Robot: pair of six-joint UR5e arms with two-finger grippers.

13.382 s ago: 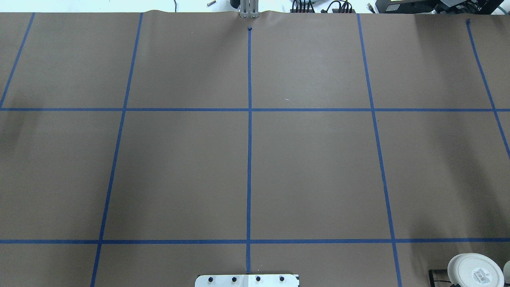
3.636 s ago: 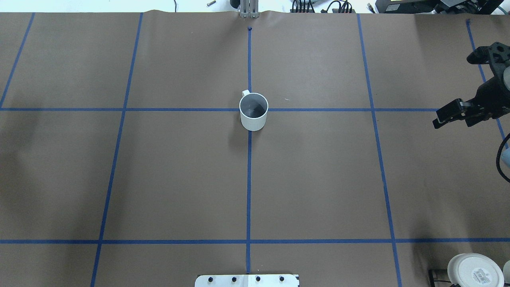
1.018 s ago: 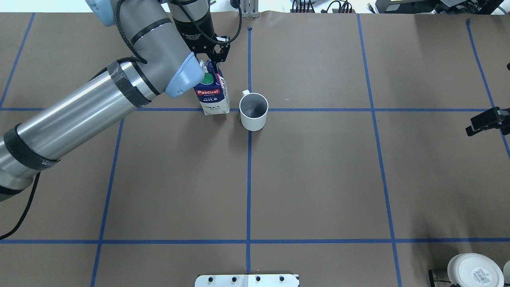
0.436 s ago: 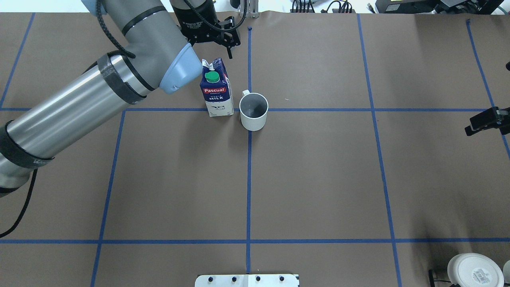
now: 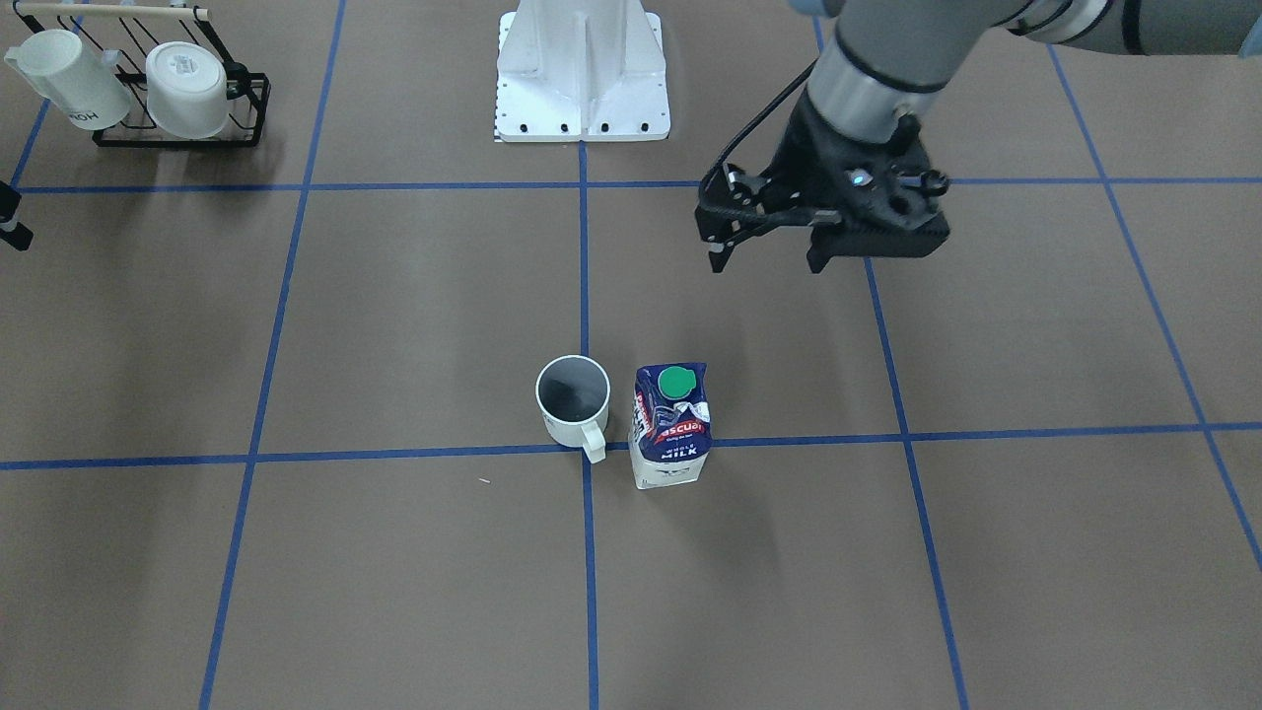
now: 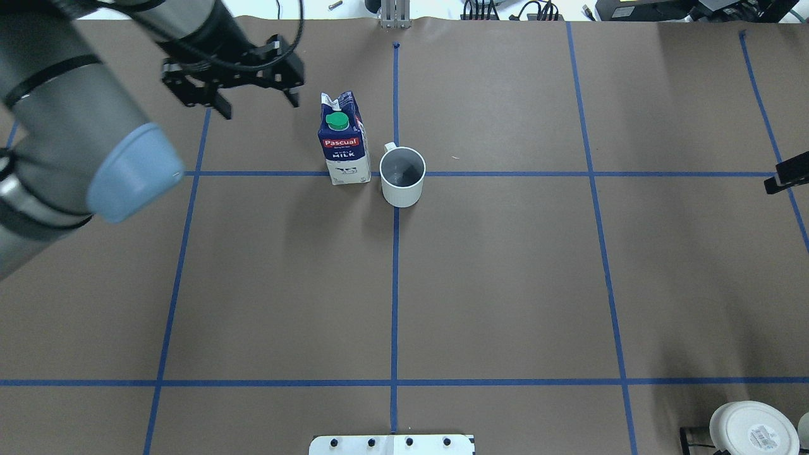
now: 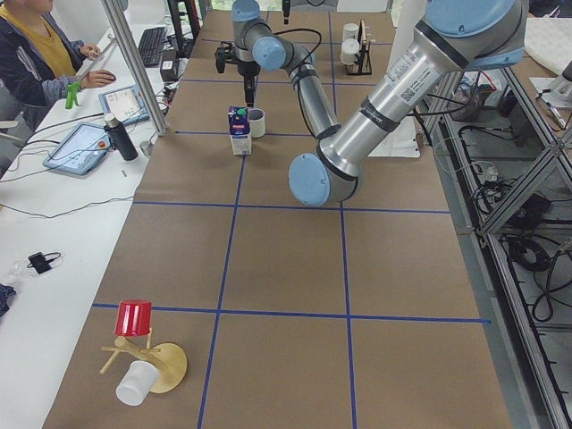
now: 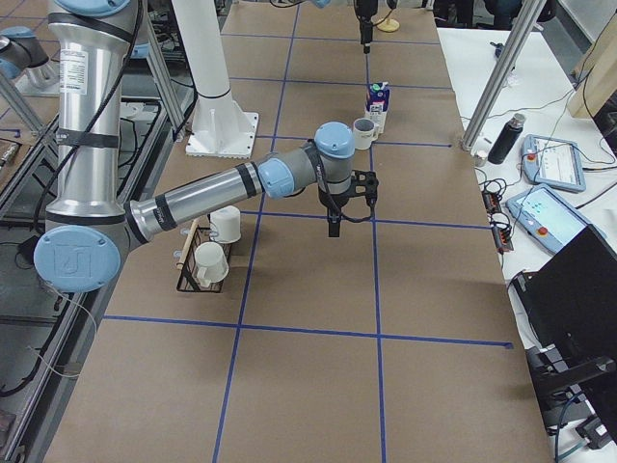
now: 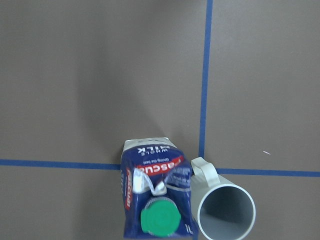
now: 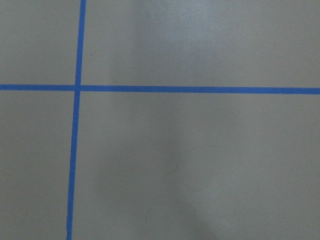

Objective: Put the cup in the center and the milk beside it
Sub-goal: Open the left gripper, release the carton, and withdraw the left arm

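Observation:
The cup [image 6: 402, 177], a white mug with a dark grey inside, stands upright on the centre blue line crossing; it also shows in the front view [image 5: 573, 399] and the left wrist view [image 9: 227, 215]. The milk [image 6: 344, 146], a dark-blue and white carton with a green cap, stands upright close on the cup's left, apart from it [image 5: 671, 424] [image 9: 155, 200]. My left gripper [image 6: 258, 101] is open and empty, raised, left of and beyond the carton [image 5: 767, 258]. My right gripper [image 6: 785, 179] is open and empty at the right edge, with one finger showing.
A black wire rack [image 5: 177, 136] with a lettered white mug and a plain white cup [image 6: 752, 430] stands at the near right corner. The white robot base [image 5: 582, 79] is at the near edge. A red cup [image 7: 134, 317] on a wooden stand is at the far left end.
My left gripper let go of the milk, opened, rose and moved away to the left. The carton now stands free beside the cup. My right gripper drifted further right.

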